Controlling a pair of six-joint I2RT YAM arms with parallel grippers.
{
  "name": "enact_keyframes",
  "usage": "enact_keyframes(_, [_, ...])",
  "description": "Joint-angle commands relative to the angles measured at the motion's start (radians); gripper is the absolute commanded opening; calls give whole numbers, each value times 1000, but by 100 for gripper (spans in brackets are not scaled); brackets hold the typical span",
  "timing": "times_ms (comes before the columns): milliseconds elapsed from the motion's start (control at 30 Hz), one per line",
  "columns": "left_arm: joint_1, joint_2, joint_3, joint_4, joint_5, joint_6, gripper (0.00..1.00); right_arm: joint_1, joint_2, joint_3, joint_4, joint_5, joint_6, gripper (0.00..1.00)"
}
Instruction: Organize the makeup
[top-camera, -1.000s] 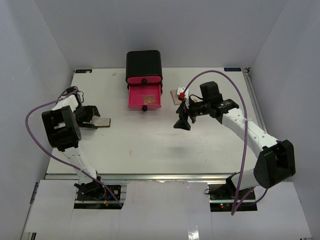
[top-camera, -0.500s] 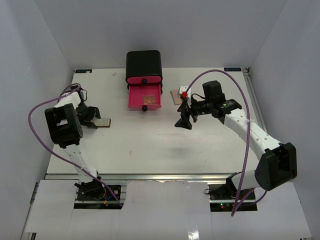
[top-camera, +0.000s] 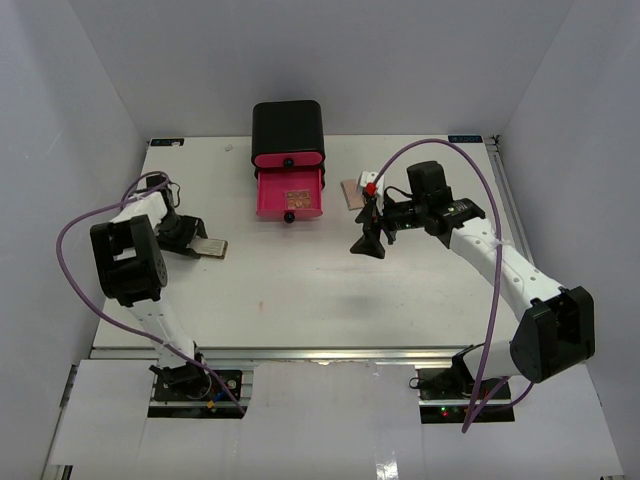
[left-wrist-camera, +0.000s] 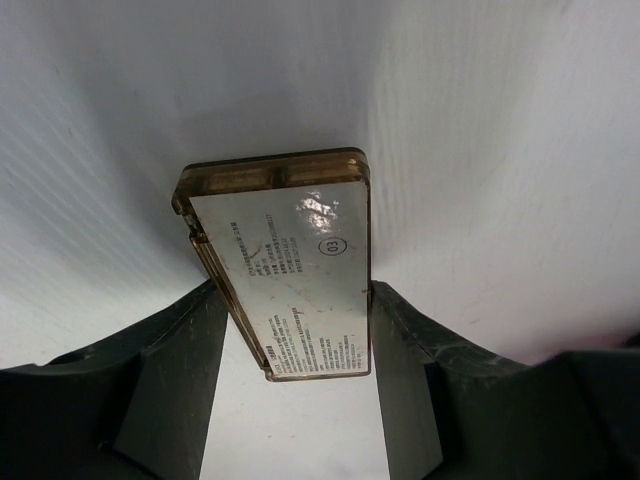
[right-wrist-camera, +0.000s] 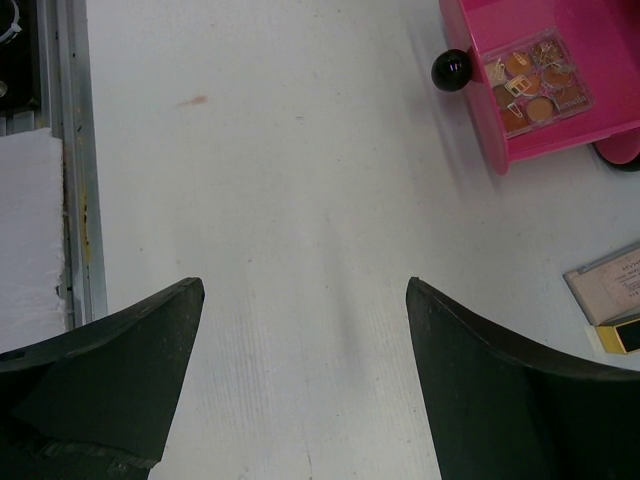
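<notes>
Over at the left side of the table (top-camera: 300, 290), the left gripper (left-wrist-camera: 295, 290) has its jaws drawn in on the flat tan compact (left-wrist-camera: 285, 265). In the left wrist view each finger (left-wrist-camera: 180, 370) meets one long side of the compact, which points away from the wrist with its printed white label facing up. From above, the compact lies low at the table surface just right of the left jaws, but whether it rests on the table or is raised off it cannot be told. The right gripper (right-wrist-camera: 305, 290) hangs over bare table to the right of centre, its jaws spread wide with nothing between them. At the far middle stands the black box (top-camera: 287, 125). Its lower pink drawer (top-camera: 272, 205) is pulled out toward the near side, and the upper one is closed. The square pink-brown eyeshadow palette (right-wrist-camera: 535, 80) lies flat inside the open drawer, behind the round black knob (right-wrist-camera: 450, 70). Just right of the drawer, and beyond the right jaws, a pale flat case (right-wrist-camera: 605, 280) with print on it lies on the table, with something small and yellow-and-black touching its near edge.
</notes>
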Motion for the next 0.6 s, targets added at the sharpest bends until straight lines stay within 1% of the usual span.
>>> enact_keyframes(0, [-71,-175,-52,69,73,-16,35,-7,-36,-15,28,-27,-7,89])
enact_keyframes(200, [-144,-314,-73,79,109,-20,33,-9,-37,-18,32,-27,-7,89])
enact_keyframes(333, [-191,-380,-58,80,123,-57,33,-9,-37,-17,33,-26,-6,89])
enact_keyframes(367, [-205,-387,-45,79,125,-69,32,-11,-38,-18,34,-26,-6,89])
enact_keyframes(467, [-295,-360,16,78,113,-96,32,-14,-41,-20,34,-21,-6,89])
enact_keyframes(567, [-365,-304,121,75,100,-113,32,-21,-49,-21,37,-23,-6,89])
